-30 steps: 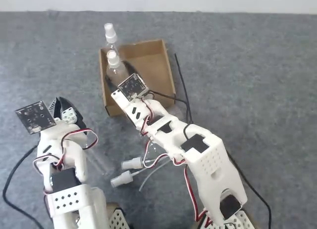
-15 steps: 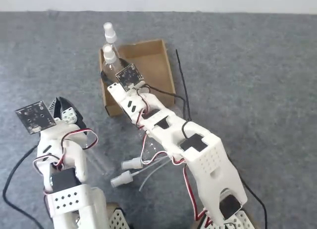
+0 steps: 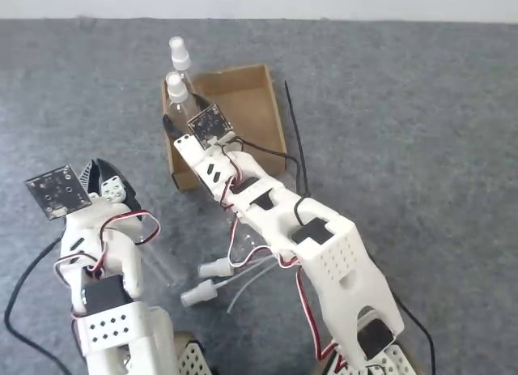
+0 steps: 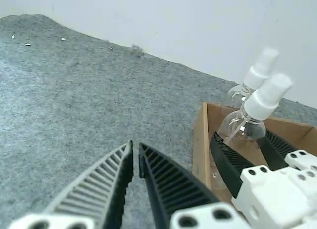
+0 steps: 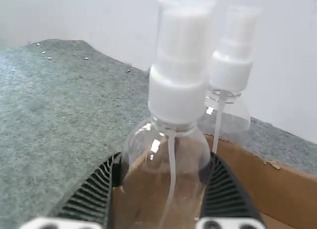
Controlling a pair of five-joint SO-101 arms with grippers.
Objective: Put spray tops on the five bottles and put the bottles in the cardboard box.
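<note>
The right gripper [image 5: 162, 175] had its jaws clenched around a capped bottle [image 5: 168, 155], holding it upright over the left part of the cardboard box [image 3: 267, 108]. A second capped bottle [image 3: 180, 57] stood upright at the box's far left corner. The left gripper [image 4: 135, 147] hung above the grey counter [image 3: 405, 132] left of the box, jaws nearly together and empty. Two loose spray tops [image 3: 214, 268] lay between the arms.
</note>
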